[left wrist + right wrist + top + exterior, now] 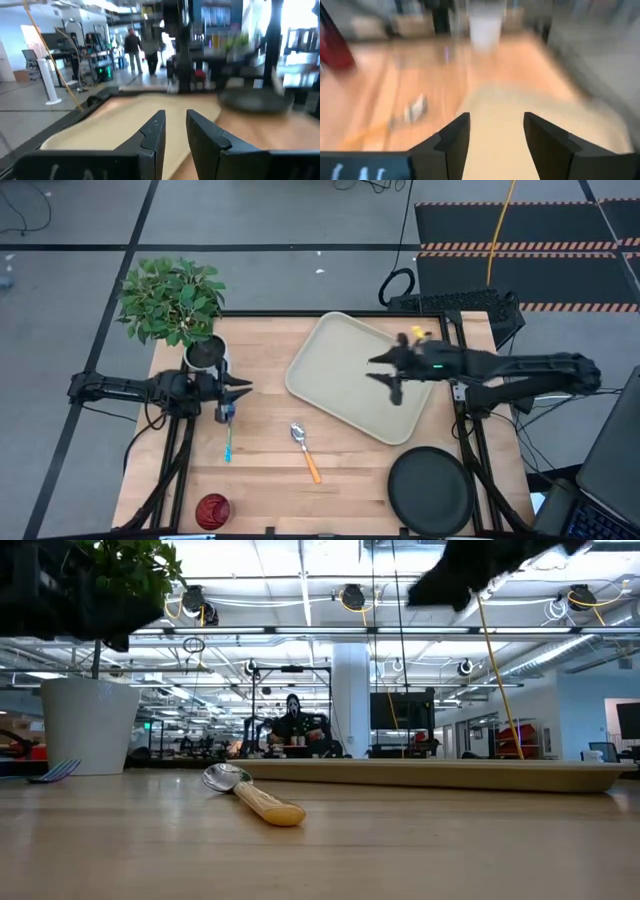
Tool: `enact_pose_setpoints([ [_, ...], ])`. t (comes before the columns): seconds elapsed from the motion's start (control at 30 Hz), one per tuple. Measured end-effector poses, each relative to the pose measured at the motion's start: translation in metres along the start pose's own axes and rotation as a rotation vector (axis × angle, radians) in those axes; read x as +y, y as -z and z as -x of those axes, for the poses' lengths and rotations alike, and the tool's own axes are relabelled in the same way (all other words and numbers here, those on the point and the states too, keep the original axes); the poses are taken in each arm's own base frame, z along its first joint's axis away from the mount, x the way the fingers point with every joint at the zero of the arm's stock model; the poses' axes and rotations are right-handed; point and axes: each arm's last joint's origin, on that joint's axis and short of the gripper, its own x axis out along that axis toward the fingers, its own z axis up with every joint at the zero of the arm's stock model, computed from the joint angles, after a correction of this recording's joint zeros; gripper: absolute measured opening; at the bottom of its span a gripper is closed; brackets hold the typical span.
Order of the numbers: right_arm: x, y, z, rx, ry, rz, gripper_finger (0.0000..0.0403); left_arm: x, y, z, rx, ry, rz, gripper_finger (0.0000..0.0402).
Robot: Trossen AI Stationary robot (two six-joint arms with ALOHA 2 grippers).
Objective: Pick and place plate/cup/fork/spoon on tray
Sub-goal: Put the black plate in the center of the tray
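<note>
The beige tray [350, 380] lies slantwise at the table's far middle. The black plate [430, 492] lies at the near right. The dark red cup [212, 511] stands at the near left. The blue-handled fork [228, 442] and the orange-handled spoon [305, 452] lie flat on the wood between them. The spoon also shows in the low view [250, 795]. My right gripper [388, 375] hangs open and empty above the tray's right half; it also shows in its own wrist view [496, 120]. My left gripper [238, 392] is open and empty, just beyond the fork's far end; it also shows in its own wrist view [175, 117].
A white pot [205, 355] with a green plant [172, 298] stands at the far left corner, right behind my left gripper. Bare wood lies between the spoon and the plate. People stand in the room beyond the table.
</note>
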Motion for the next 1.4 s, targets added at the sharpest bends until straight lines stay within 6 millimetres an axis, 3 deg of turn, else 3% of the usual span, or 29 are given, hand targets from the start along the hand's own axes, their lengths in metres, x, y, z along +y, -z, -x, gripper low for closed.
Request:
enact_pose_setpoints([
  [0.17, 0.012, 0.003, -0.04, 0.39, 0.02, -0.073, 0.018, 0.001, -0.011, 0.001, -0.113, 0.002, 0.175, 0.0081],
  [0.27, 0.027, 0.009, -0.061, 0.536, 0.013, -0.056, 0.018, 0.001, -0.014, 0.001, -0.144, 0.006, 0.231, 0.0081],
  [0.43, 0.056, 0.016, -0.085, 0.661, 0.062, 0.008, 0.018, 0.003, -0.024, 0.003, -0.25, -0.014, 0.209, 0.0081],
  [0.63, 0.086, 0.013, -0.107, 0.642, 0.032, 0.081, 0.018, 0.005, -0.05, 0.004, -0.353, -0.035, 0.174, 0.0081],
  [0.8, 0.101, 0.012, -0.119, 0.644, -0.002, 0.142, 0.018, 0.004, -0.09, -0.016, -0.187, -0.045, 0.125, 0.0081],
  [1.0, 0.123, 0.004, -0.138, 0.554, -0.07, 0.1, 0.018, 0.002, -0.127, -0.062, 0.208, -0.145, -0.054, 0.0081],
  [1.13, 0.139, 0.008, -0.147, 0.555, -0.077, 0.069, 0.018, -0.002, -0.134, -0.091, 0.375, -0.13, -0.155, 0.0081],
  [1.4, 0.168, 0.023, -0.158, 0.528, -0.084, -0.106, 0.018, -0.008, -0.119, -0.125, 0.418, -0.12, -0.195, 0.0081],
])
